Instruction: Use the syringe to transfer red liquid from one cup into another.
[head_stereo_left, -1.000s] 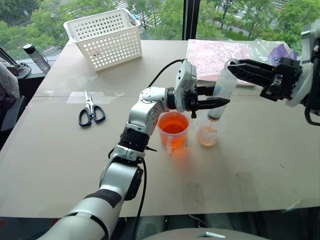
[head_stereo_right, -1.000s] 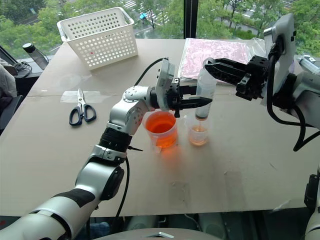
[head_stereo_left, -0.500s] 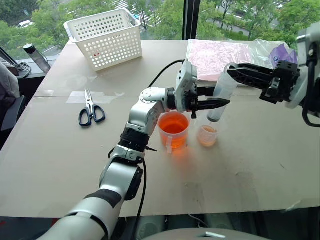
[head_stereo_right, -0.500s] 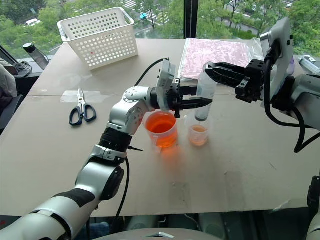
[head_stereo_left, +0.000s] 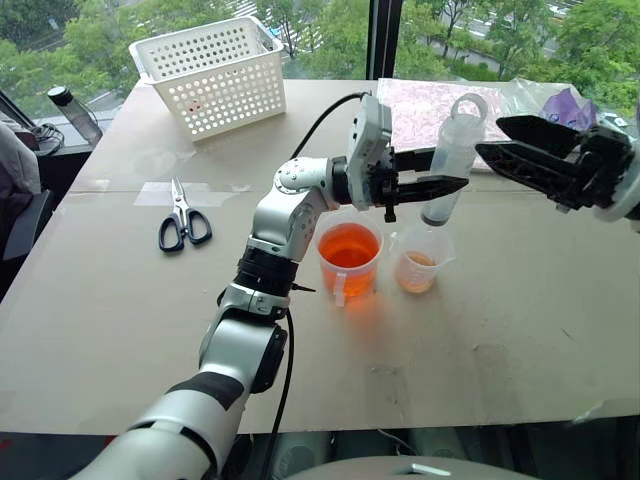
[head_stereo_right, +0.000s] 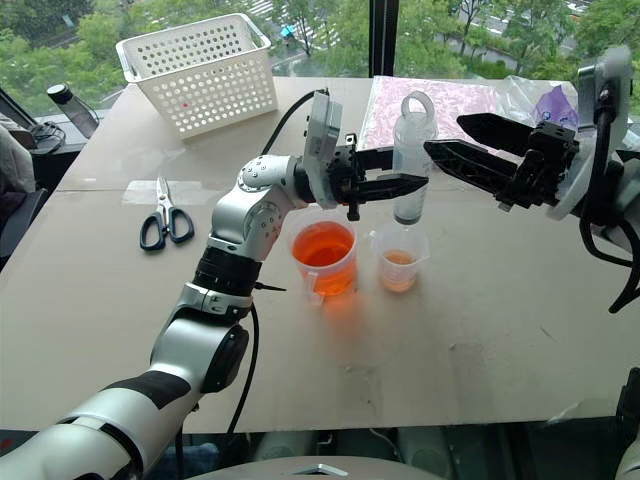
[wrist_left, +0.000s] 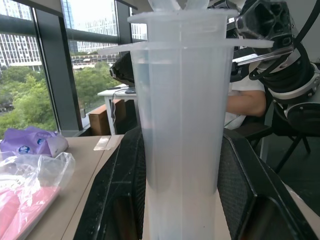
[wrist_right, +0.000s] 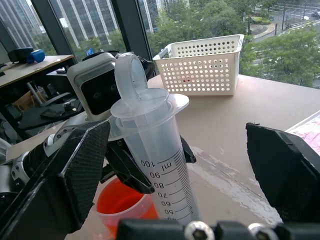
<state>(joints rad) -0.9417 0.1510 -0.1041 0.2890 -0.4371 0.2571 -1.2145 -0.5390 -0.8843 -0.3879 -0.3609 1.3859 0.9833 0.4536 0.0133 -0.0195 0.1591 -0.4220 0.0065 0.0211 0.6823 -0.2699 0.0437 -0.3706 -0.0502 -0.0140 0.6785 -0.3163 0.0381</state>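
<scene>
Left eye view: syringe (head_stereo_left: 447, 158) held upright in the air above the middle of the worktop (head_stereo_left: 520, 330), barrel pinched between the pressed-together fingers of the left tool (head_stereo_left: 440, 186), ring-topped plunger pushed in, short tip pointing down over the smaller clear cup (head_stereo_left: 417, 258). Smaller cup standing near the worktop's middle, only a shallow layer of pale orange at its base. Larger cup (head_stereo_left: 347, 257) just beside it toward the left edge, filled with red liquid (head_stereo_left: 347, 247), pale handle strip facing the near edge. Right tool (head_stereo_left: 522, 148) spread wide, just beside the syringe on its right-edge side, apart from the barrel and gripping nothing. White perforated basket (head_stereo_left: 213, 72) near the far left corner; scissors (head_stereo_left: 181, 219) with black handles toward the left edge, well apart from the cups. Pink patterned sheet (head_stereo_left: 428, 105) and crumpled clear bag (head_stereo_left: 540, 98) along the far edge. Right wrist view: printed scale on the barrel (wrist_right: 159, 165), black fingers (wrist_right: 75, 170) standing clear on both sides.
</scene>
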